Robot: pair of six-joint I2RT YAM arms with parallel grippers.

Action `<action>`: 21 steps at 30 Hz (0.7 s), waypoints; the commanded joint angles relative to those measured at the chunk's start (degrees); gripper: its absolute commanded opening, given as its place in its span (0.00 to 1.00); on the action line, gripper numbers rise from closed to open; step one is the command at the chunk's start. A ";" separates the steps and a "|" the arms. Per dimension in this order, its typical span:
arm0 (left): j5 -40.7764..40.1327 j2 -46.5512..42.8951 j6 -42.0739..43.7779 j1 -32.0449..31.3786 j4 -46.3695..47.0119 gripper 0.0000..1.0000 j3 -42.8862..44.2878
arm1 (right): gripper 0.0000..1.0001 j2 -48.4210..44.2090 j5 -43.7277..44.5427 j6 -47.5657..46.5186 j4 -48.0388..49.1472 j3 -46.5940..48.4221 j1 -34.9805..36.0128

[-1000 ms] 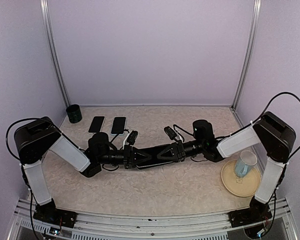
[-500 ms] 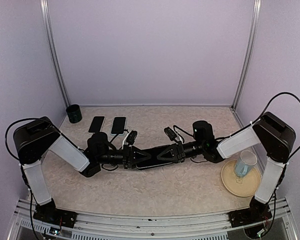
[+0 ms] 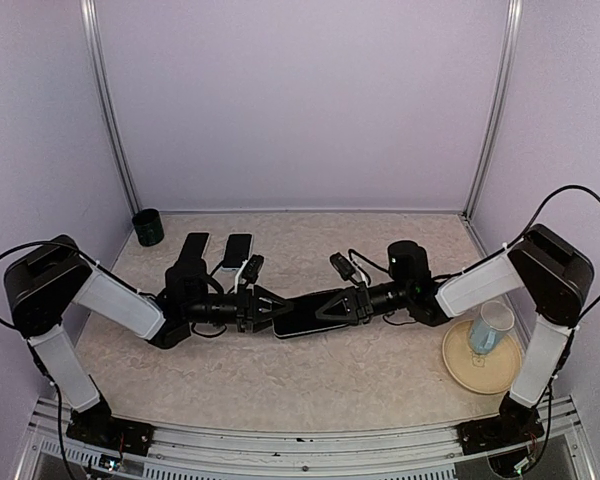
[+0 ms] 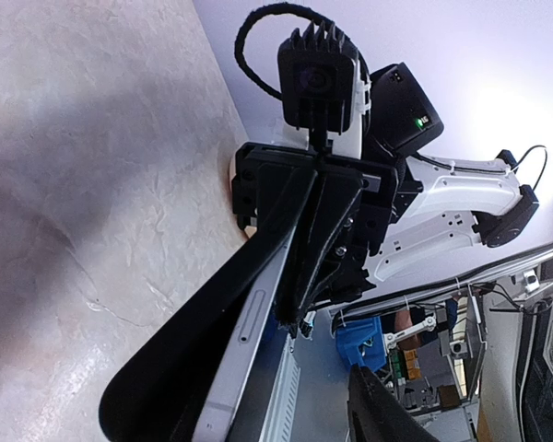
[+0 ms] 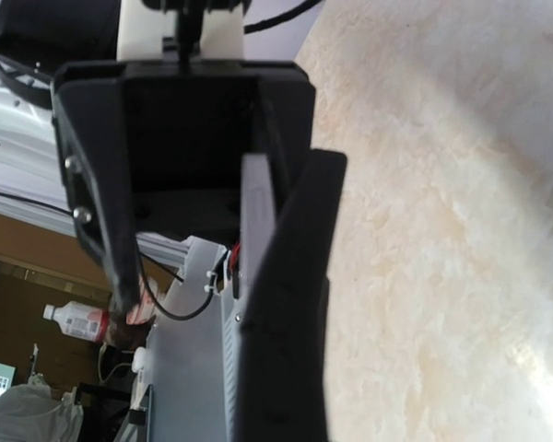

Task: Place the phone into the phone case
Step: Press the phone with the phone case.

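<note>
On the table, the left arm and the right arm reach toward each other from opposite sides and meet near the middle. The phone is stretched between them. Its long axis runs left to right, in line with both forearms, and its left end slants a little toward the near edge. From the wrist views it seems to be held clear of the table.

The right gripper is clamped on the phone's right end and carries it alone. The left gripper faces it with its jaws spread into a V around the free left end. In the left wrist view the silver edge of the phone lies close along one jaw and the other jaw stands well off, so nothing is pinched there. The right wrist view shows the phone edge-on, clamped in the right jaws.

I cannot tell whether the phone already wears the phone case. Two flat dark slabs lie side by side at the back left, nearer the left arm. Either could be a case or another phone.

The left gripper is nearest the free end, so a regrip there would probably need re-centring first.
</note>
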 commanded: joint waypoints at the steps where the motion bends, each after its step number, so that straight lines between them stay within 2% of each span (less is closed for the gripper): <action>1: -1.11 -3.91 2.87 1.39 -2.61 0.49 -0.92 | 0.00 -1.46 -0.23 -1.48 -1.50 -1.18 -1.19; 16: -3.39 -11.96 8.92 3.90 -12.68 0.56 -2.52 | 0.00 -2.43 0.04 -2.65 -2.72 -1.40 -1.55; 21: -4.31 -13.07 10.85 4.11 -15.10 0.62 -2.77 | 0.00 -2.85 -0.36 -3.33 -2.72 -1.37 -1.55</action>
